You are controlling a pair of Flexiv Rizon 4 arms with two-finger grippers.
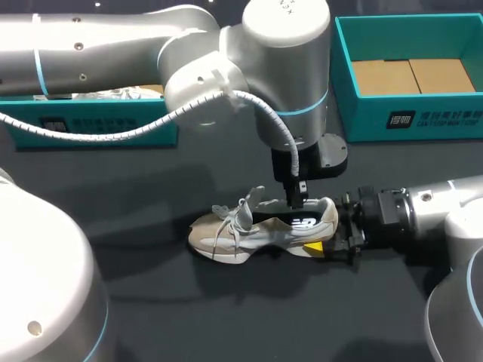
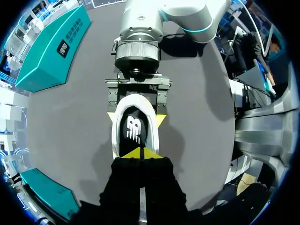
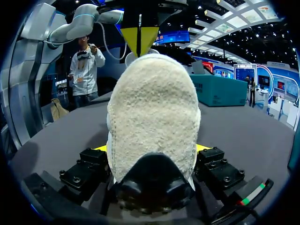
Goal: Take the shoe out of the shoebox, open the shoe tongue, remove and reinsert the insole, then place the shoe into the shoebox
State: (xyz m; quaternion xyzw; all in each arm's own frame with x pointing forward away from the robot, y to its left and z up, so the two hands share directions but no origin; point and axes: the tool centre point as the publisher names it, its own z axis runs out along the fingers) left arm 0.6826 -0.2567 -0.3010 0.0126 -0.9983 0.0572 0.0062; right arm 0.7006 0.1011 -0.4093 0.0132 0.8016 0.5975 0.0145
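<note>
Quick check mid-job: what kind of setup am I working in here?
Likely a tabletop shoe-packing station, perhaps a demo: a dark table, a teal left shoebox and right shoebox along its far side, and a sneaker in the middle.

My left arm (image 1: 151, 45) is hanging out past the middle with its wrist pointing straight down, and the left gripper (image 1: 296, 200) is holding its yellow tips pressed together. My right arm (image 1: 438, 215) is lying low and level, right gripper (image 1: 330, 226) clamping the shoe (image 1: 249, 230) by the heel from both sides.

White logo (image 2: 133, 131) on insole (image 2: 146, 119); white print (image 1: 434, 119) on shoebox (image 1: 362, 121) front, unreadable.
</note>
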